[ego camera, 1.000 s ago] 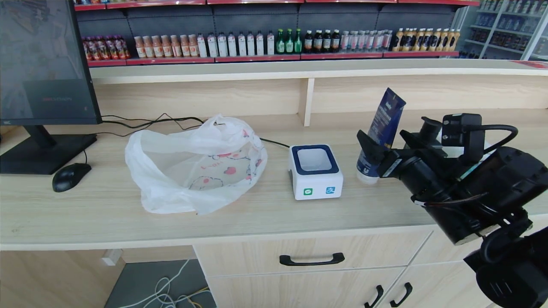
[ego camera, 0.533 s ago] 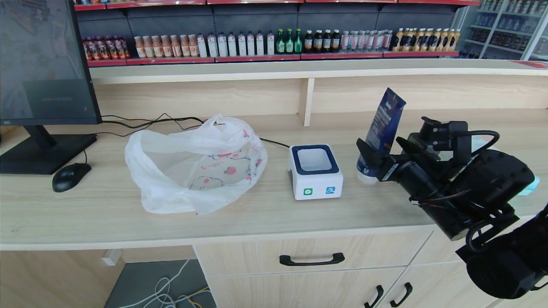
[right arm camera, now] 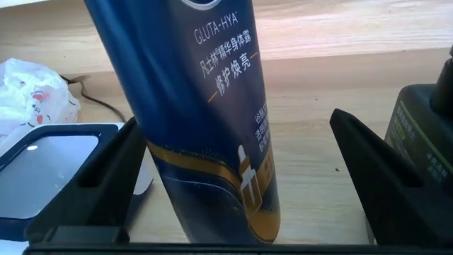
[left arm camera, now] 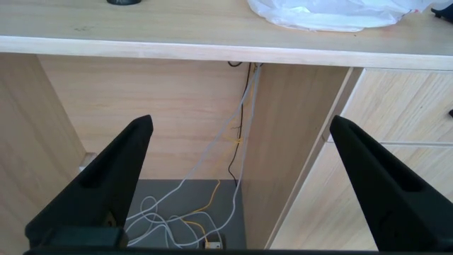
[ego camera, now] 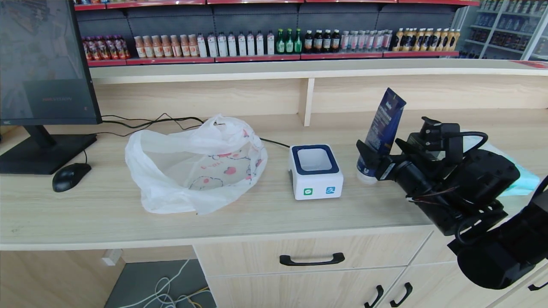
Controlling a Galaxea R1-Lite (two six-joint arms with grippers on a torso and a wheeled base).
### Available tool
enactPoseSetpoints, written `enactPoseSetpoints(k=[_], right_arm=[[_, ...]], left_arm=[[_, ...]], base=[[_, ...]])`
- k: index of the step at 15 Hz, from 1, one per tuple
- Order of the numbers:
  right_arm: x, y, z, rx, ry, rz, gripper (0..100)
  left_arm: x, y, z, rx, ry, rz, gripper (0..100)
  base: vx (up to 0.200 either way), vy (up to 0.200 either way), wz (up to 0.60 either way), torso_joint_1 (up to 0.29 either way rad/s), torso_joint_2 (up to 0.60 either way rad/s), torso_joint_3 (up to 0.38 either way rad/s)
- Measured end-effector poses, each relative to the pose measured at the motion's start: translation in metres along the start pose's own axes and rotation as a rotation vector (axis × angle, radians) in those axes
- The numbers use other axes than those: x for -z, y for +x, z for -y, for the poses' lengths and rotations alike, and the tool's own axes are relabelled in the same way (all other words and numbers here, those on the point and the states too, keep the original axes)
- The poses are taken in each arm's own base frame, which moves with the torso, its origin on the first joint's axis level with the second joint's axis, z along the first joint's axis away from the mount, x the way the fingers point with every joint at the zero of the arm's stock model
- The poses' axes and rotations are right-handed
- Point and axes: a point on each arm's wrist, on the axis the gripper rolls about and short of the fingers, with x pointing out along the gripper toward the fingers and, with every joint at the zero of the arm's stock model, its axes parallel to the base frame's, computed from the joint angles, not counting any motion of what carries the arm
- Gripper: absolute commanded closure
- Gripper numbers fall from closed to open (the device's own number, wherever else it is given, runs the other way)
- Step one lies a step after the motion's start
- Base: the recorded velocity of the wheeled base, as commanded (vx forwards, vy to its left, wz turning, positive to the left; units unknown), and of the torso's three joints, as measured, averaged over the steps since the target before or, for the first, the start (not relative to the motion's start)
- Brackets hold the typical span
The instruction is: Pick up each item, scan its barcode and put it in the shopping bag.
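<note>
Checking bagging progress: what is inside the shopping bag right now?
Nothing shows inside the shopping bag: through its translucent plastic only its own pink print appears. Its crumpled near folds could cover something small. The blue tube stands outside, right of the scanner.

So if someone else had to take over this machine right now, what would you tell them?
Left pincer: open, empty, low, below the edge of the counter.
Right pincer: open, one finger on each side of the blue tube, not closed on it.
The tube stands cap down on the counter, right of the scanner. The shopping bag lies left of the scanner and looks empty.
Done: nothing bagged, as far as shows.
Left: grip the tube, scan it, bag it. A pale green pack behind the right arm probably follows.
</note>
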Motion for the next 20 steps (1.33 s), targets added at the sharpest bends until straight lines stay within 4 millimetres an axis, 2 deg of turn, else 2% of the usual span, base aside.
enactPoseSetpoints(k=[16,17,20], right_arm=[[0.013,0.009,0.000,-0.006,0.000,-0.021,0],[0.013,0.009,0.000,-0.006,-0.003,-0.022,100],[0.013,0.012,0.000,-0.007,0.003,-0.012,100]], left_arm=[[0.000,0.000,0.000,0.000,0.000,0.003,0],[0.000,0.000,0.000,0.000,0.000,0.003,0],[0.000,0.000,0.000,0.000,0.000,0.003,0]], base=[[0.000,0.000,0.00,0.000,0.00,0.000],[0.000,0.000,0.00,0.000,0.00,0.000],[0.000,0.000,0.00,0.000,0.00,0.000]])
